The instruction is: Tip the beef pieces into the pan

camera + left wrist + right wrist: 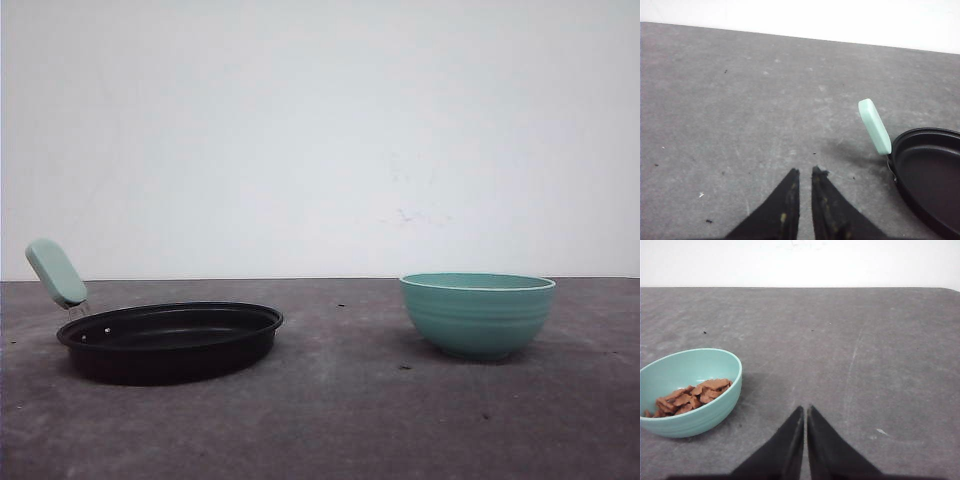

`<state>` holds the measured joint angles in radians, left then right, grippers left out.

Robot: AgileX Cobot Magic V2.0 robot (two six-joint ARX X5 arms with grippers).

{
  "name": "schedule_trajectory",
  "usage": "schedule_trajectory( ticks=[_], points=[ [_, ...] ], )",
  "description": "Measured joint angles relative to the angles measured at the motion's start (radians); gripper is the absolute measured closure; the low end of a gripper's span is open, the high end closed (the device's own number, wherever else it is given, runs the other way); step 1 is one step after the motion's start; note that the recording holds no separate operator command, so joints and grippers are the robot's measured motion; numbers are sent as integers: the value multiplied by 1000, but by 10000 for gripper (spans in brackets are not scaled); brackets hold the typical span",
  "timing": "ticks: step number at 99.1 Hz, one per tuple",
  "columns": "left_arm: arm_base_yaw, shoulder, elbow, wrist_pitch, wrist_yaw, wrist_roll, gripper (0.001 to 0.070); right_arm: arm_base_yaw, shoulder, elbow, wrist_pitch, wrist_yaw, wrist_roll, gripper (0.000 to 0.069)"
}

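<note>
Orange-brown beef pieces [690, 397] held in the teal ribbed bowl [478, 314], well apart from the shallow black pan [170, 340].
The bowl is seen just beside the right gripper [805, 412]; both it and the left gripper [805, 175] are nearly closed, empty.

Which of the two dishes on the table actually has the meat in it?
The teal bowl on the right holds the beef pieces, heaped at its bottom. The black pan with the mint-green handle is empty.
</note>
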<state>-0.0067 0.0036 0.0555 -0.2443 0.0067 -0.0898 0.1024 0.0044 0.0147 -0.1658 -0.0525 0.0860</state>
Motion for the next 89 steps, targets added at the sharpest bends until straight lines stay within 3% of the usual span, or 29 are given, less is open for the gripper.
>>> schedule_trajectory(
  ticks=[89],
  points=[
    [0, 0, 0, 1, 0, -1, 691, 0, 0, 0, 45, -3, 12, 681]
  ],
)
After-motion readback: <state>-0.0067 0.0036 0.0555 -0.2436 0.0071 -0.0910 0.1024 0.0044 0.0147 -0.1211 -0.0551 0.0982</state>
